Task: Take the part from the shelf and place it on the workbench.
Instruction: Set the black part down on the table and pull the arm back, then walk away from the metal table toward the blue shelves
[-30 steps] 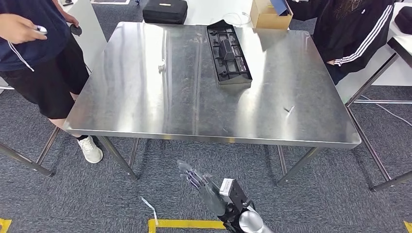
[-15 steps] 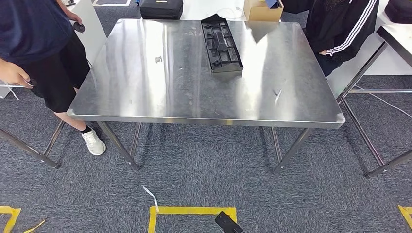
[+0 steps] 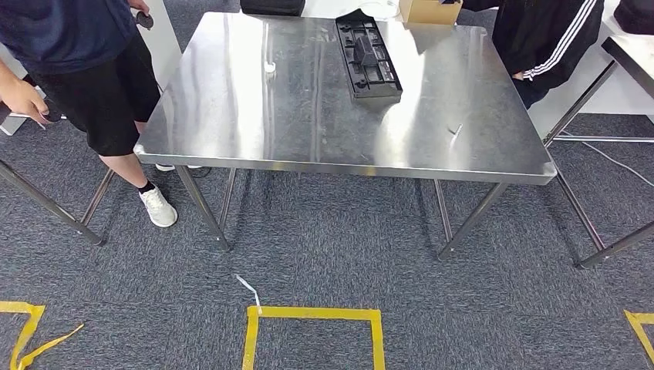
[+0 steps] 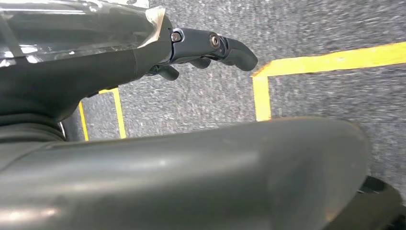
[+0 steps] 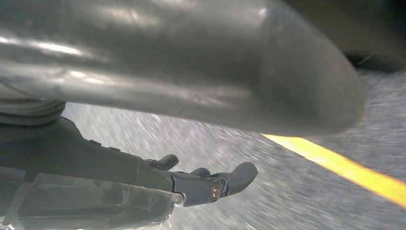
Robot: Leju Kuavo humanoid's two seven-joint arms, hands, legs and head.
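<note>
Lying flat on bench [image 3: 254, 116]: black part [image 3: 369, 58]. Far from it, left hand [image 4: 191, 48] and right hand [image 5: 191, 184], fingers spread, grasping nothing, above carpet.

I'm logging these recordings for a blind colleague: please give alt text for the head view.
A black moulded part lies flat on the far side of a steel workbench, seen from above. One person stands at its left edge, another at the far right corner. Yellow tape marks the grey carpet in front.
</note>
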